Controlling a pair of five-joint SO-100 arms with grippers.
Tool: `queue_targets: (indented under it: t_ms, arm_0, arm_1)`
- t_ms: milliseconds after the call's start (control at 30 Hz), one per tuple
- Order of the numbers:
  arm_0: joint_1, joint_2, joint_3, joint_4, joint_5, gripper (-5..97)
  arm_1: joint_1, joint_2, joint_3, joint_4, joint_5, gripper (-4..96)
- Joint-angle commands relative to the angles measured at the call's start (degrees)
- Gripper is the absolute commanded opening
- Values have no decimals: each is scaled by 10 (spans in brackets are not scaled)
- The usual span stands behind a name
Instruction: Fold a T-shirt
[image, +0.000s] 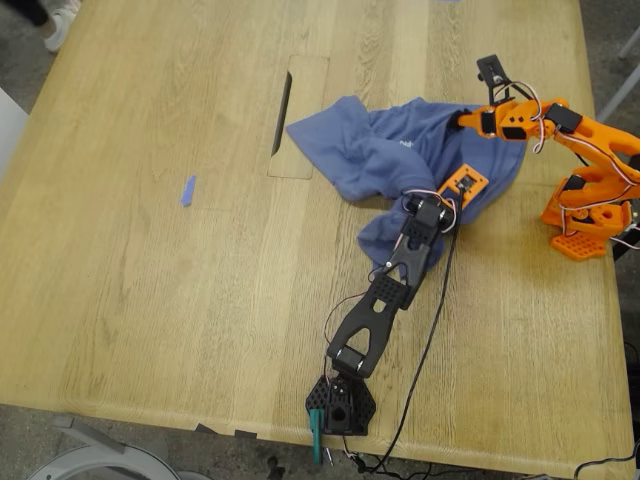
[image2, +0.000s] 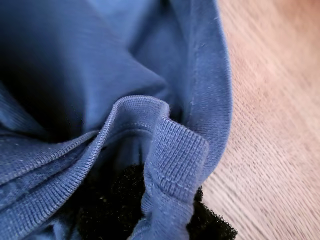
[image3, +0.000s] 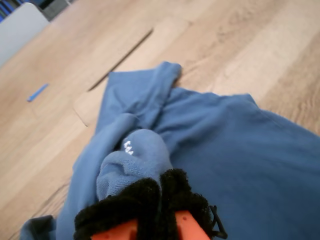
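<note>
The T-shirt (image: 400, 160) is lying crumpled on the table (image: 150, 250), in the upper right part of the exterior view, just to the right of the dark slot (image: 282, 112) cut into the tabletop. One bunched end is reaching toward the slot, and the rest is trailing down and right, under both arms.

My second claw (image3: 161, 192), on the orange arm (image: 590, 160) at the exterior view's right edge, is pinching a rounded bunch of the T-shirt (image3: 225, 150) between its black-padded tips. Tiny pale lettering (image3: 129, 147) is showing on that bunch. In the exterior view, my second claw (image: 465, 120) is sitting at the shirt's upper right edge.

My first claw (image: 465, 185), at the end of the black arm (image: 385, 290) rising from the bottom middle of the exterior view, is lying on the lower right part of the cloth. Up close, my first claw (image2: 160, 210) is showing only black padding, with a ribbed hem (image2: 175, 155) of the T-shirt (image2: 75, 75) folding over it. It is clamping the fabric.

A small blue scrap (image: 188, 190) is lying on bare wood at the exterior view's left, well apart from the shirt.
</note>
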Motion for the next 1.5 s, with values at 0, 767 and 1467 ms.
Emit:
queue_targets:
  t_ms: [0, 767, 1467]
  arm_0:
    - [-24, 170, -17, 4, -3, 1]
    - [6, 480, -18, -4, 36, 1]
    - [-18, 627, -18, -189, 59, 0]
  arm_1:
    - [-12, 25, -65, 3, -5, -2]
    - [-112, 16, -235, -170, -40, -2]
    - [-233, -47, -393, -391, -76, -2]
